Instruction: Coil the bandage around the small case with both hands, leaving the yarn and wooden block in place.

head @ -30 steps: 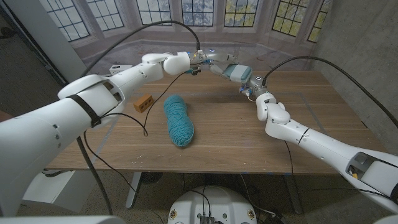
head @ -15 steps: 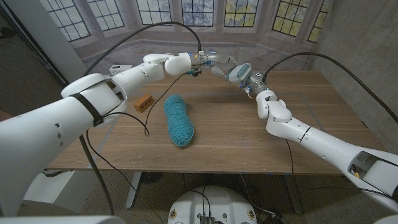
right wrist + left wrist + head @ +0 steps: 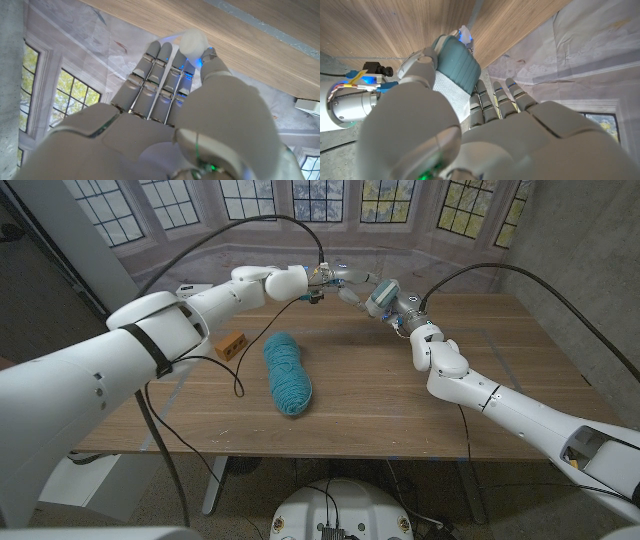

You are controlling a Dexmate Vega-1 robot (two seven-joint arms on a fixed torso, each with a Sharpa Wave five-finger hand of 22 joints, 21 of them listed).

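A wooden table (image 3: 360,395) runs toward a painted backdrop of leaded windows, and nearest the camera the teal yarn (image 3: 287,372) lies limp and fuzzy, soft stuff, with the little wooden block (image 3: 231,344) just beyond it to the left, hard-edged and well apart from the work. Far end now: the small case (image 3: 456,61), a rounded, ribbed teal shell, sits up off the table between both hands, the white woven bandage (image 3: 451,89) lying against it (light and floppy, likely to slip unless kept taut). The left hand (image 3: 335,278) is open against it; the right hand (image 3: 395,302) has fingers closed on its other end. Best held by the stiff ends, I'd say.
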